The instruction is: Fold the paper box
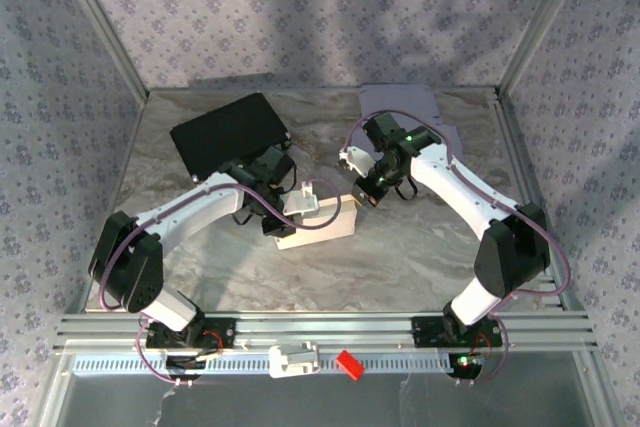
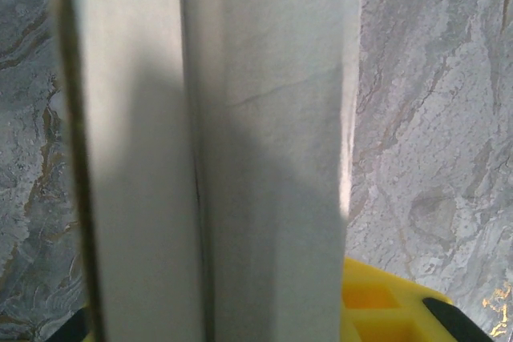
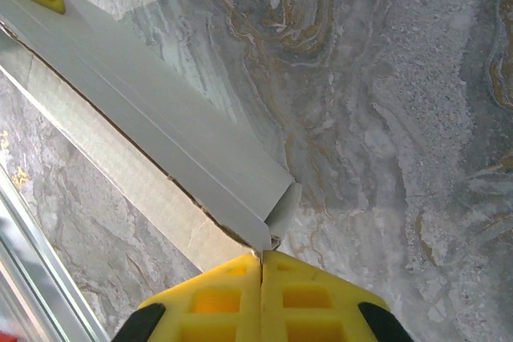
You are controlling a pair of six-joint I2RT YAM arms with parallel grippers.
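- A small red block [image 1: 348,364] and a white part [image 1: 294,357] are sitting on the metal rail [image 1: 400,327] at the near edge, between the two arm bases.
- The paper box [image 1: 318,225], a long cream carton, is lying near the middle of the marbled table [image 1: 420,257], between the two tools.
- The left tool [image 1: 287,209] is reaching over the box's left end. Its jaws are standing partly closed around a box wall, with the yellow finger [image 2: 385,302] pressing against that wall's side.
- The right tool [image 3: 261,266] is sitting at the box's right end with its pads pressed fully together. The box's corner flap [image 3: 280,210] is touching the tips, and whether any paper is being pinched I cannot tell.
- A black flat pad [image 1: 228,132] is lying at the far left, and a grey sheet [image 1: 400,102] is lying at the far right.
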